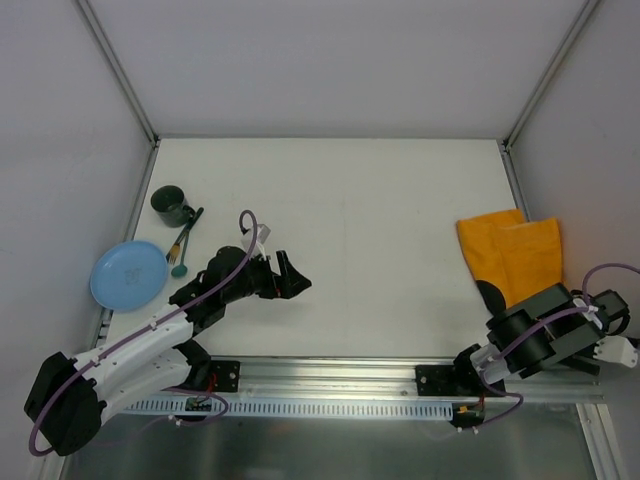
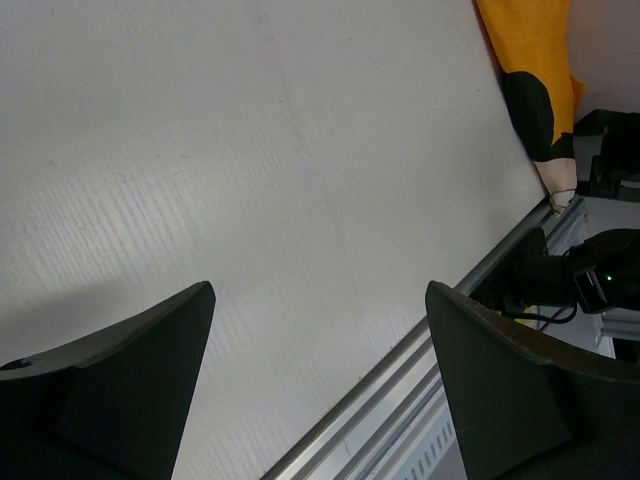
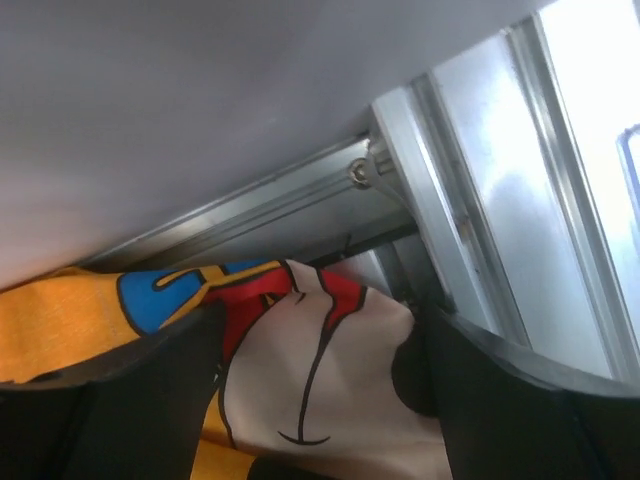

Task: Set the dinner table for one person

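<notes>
The dinner table [image 1: 380,200] is a white tabletop with an aluminium rail [image 1: 330,372] along its near edge. My left gripper [image 1: 285,273] hovers low over the bare left-centre of the table, open and empty; in the left wrist view [image 2: 318,290] only tabletop and rail show between its fingers. My right gripper [image 3: 315,400] is open, with a bunched corner of the orange cartoon-mouse placemat [image 3: 300,390] between its fingers by the wall. In the top view the placemat [image 1: 510,250] lies at the right edge, and the right arm [image 1: 545,335] hides that gripper.
A blue plate [image 1: 128,274] lies at the left edge. A dark green mug [image 1: 172,205] stands behind it, with teal-and-wood cutlery [image 1: 183,243] between them. Grey walls [image 1: 60,150] close three sides. The placemat also shows at the far end in the left wrist view [image 2: 525,40].
</notes>
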Robot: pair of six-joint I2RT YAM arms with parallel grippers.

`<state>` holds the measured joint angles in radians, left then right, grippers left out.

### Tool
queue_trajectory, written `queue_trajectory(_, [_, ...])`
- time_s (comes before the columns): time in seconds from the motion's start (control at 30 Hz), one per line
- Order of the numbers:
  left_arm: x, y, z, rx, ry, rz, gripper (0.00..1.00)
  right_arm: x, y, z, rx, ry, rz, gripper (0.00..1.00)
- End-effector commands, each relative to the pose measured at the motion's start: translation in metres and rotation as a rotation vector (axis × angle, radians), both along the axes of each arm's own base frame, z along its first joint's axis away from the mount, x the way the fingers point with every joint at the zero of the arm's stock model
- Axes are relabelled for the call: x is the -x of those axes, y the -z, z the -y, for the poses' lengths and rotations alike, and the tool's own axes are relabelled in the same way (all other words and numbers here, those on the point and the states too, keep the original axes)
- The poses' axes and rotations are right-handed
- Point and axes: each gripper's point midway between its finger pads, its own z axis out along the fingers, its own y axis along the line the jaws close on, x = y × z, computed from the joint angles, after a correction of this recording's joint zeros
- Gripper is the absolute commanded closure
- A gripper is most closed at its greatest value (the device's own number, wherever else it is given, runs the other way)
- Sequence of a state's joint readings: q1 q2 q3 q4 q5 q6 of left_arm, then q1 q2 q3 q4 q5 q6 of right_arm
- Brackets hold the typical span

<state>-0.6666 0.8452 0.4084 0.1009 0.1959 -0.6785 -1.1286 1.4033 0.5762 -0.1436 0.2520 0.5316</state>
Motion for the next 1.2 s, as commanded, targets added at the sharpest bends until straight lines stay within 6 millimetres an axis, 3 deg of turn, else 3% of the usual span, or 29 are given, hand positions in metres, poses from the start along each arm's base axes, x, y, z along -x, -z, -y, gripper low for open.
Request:
queue_trajectory(0.0, [-0.002, -0.003, 0.003, 0.034, -0.021, 0.022, 0.12, -0.130, -0.005, -0.034, -0.093, -0.410, 0.366, 0.19])
queue_trajectory(0.07, [-0.003, -0.003, 0.002, 0.043, -0.035, 0.026, 0.12, -0.147, -0.015, -0.043, -0.056, -0.519, 0.288, 0.18])
queue_trajectory(0.1, [-0.002, -0.001, 0.001, 0.042, -0.037, 0.027, 0.12, -0.172, -0.026, -0.060, -0.039, -0.628, 0.271, 0.16])
queue_trajectory(0.17, [-0.004, -0.001, 0.000, 0.043, -0.050, 0.036, 0.12, -0.185, -0.031, -0.075, -0.023, -0.709, 0.218, 0.15])
queue_trajectory(0.2, [-0.004, -0.001, 0.000, 0.042, -0.050, 0.039, 0.12, -0.204, -0.041, -0.092, -0.010, -0.792, 0.211, 0.14])
queue_trajectory(0.27, [-0.005, -0.003, 0.000, 0.046, -0.052, 0.044, 0.12, -0.218, -0.050, -0.100, 0.046, -0.864, 0.149, 0.14])
queue_trajectory(0.3, [-0.006, -0.003, 0.001, 0.045, -0.052, 0.043, 0.12, -0.224, -0.049, -0.121, 0.032, -0.930, 0.098, 0.13])
queue_trajectory(0.33, [-0.006, -0.003, 0.002, 0.046, -0.051, 0.041, 0.12, -0.239, -0.061, -0.124, 0.070, -0.958, 0.096, 0.12])
queue_trajectory(0.43, [-0.007, -0.004, 0.003, 0.050, -0.048, 0.045, 0.12, -0.257, -0.062, -0.149, 0.070, -1.037, 0.083, 0.11])
queue_trajectory(0.7, [-0.008, -0.004, 0.000, 0.047, -0.062, 0.062, 0.12, -0.269, -0.031, -0.213, 0.005, -1.137, 0.075, 0.11])
queue_trajectory(0.87, [-0.009, 0.000, -0.001, 0.042, -0.072, 0.057, 0.12, -0.274, -0.037, -0.257, 0.065, -1.252, 0.041, 0.11])
queue_trajectory(0.93, [-0.011, 0.000, -0.002, 0.039, -0.080, 0.067, 0.12, -0.278, -0.049, -0.262, 0.117, -1.287, 0.019, 0.10])
queue_trajectory(1.03, [-0.015, 0.000, -0.001, 0.030, -0.083, 0.074, 0.12, -0.281, -0.067, -0.253, 0.204, -1.292, -0.018, 0.08])
queue_trajectory(1.17, [-0.016, 0.001, 0.000, 0.032, -0.086, 0.078, 0.12, -0.282, -0.071, -0.242, 0.224, -1.292, -0.061, 0.07])
